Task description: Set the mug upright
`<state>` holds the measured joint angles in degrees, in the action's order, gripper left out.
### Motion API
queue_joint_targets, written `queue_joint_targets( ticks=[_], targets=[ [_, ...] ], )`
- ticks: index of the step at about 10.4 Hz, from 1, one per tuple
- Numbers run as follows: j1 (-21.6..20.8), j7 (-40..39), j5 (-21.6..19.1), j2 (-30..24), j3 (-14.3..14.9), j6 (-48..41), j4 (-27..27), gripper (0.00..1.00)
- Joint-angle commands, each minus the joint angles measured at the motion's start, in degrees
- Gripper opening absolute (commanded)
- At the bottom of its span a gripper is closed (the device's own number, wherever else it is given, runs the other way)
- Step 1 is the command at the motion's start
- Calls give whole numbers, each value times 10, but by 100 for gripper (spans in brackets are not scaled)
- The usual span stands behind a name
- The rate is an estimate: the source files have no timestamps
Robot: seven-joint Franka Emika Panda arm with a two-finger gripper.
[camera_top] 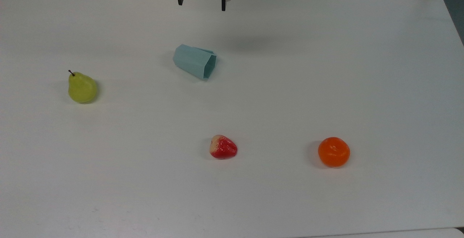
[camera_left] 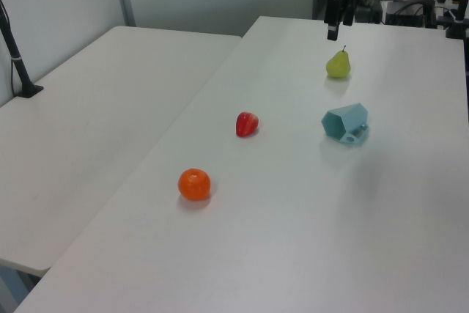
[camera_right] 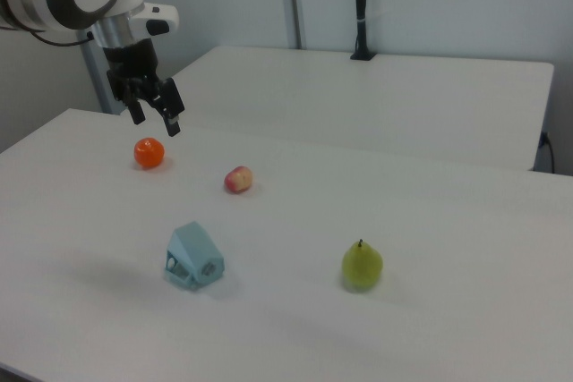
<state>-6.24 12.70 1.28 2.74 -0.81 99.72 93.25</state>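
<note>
One pale teal faceted mug (camera_top: pixel 194 61), sideways.

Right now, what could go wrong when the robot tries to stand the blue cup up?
The mug lies on its side on the smooth table, so it might roll or slide away when touched. Its slanted, faceted sides could slip between the fingers of the open gripper, which hangs high above it. The pear sits well clear, so bumping it seems unlikely.
</note>
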Motion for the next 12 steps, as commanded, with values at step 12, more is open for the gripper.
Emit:
queue_joint_targets(
  ticks=[12],
  targets=[
    [-127, 254, 300, 191, 1, -39, 11, 100]
  ],
)
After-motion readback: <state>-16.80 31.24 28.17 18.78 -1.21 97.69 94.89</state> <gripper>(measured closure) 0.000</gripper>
